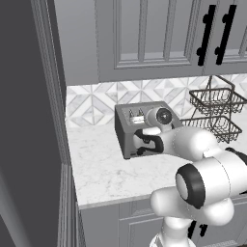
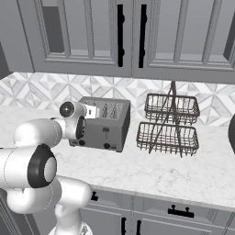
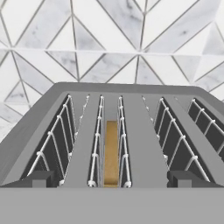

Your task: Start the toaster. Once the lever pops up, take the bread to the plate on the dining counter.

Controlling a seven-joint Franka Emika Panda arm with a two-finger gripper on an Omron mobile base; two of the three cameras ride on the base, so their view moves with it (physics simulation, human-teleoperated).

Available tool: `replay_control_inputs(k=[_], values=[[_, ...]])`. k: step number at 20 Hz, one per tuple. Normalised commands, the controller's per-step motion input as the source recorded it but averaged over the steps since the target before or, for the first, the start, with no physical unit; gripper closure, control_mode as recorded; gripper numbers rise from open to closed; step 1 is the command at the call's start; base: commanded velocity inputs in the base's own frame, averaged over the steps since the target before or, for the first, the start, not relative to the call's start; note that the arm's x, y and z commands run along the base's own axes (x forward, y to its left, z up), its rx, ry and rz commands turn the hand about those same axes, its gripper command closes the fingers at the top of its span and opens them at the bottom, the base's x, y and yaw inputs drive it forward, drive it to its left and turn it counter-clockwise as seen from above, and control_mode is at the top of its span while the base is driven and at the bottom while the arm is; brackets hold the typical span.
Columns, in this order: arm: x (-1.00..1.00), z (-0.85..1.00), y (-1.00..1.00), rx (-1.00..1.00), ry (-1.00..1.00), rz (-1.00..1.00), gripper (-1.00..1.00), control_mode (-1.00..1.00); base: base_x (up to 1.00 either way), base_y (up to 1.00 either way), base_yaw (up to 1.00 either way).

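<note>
From the left base camera, the grey toaster (image 1: 132, 130) sits on the marble table (image 1: 106, 169) against the patterned backsplash (image 1: 91, 103), and the white arm (image 1: 193, 144) reaches over it from the right, so the wrist covers much of the toaster's top. A two-tier wire basket rack (image 1: 214, 113) stands just beside it to the right (dark handles show on the cabinets above).

From the right base camera, the toaster (image 2: 108, 124) shows its front face with a small black lever (image 2: 106, 131) and a knob lower down; the arm's wrist hangs at the toaster's left end. The wire rack (image 2: 169, 124) stands near it on the right, apart from it.

From the hand camera, looking down onto the slots, the end effector (image 3: 111, 179) is spread wide and released, its two dark tips low at either side. The bread (image 3: 111, 151) stands sunk in the slot between them, golden edge up.
</note>
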Motion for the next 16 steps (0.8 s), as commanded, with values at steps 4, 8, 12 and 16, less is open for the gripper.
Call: replay_control_inputs(k=[4,8,12,16], values=[[0.0,0.0,0.0,0.0,0.0,0.0,-1.0,-1.0,0.0,0.0,0.0],[0.0,0.0,0.0,0.0,0.0,0.0,-1.0,-1.0,0.0,0.0,0.0],[0.0,0.0,0.0,0.0,0.0,0.0,-1.0,-1.0,0.0,0.0,0.0],[0.0,0.0,0.0,0.0,0.0,0.0,-1.0,-1.0,0.0,0.0,0.0]])
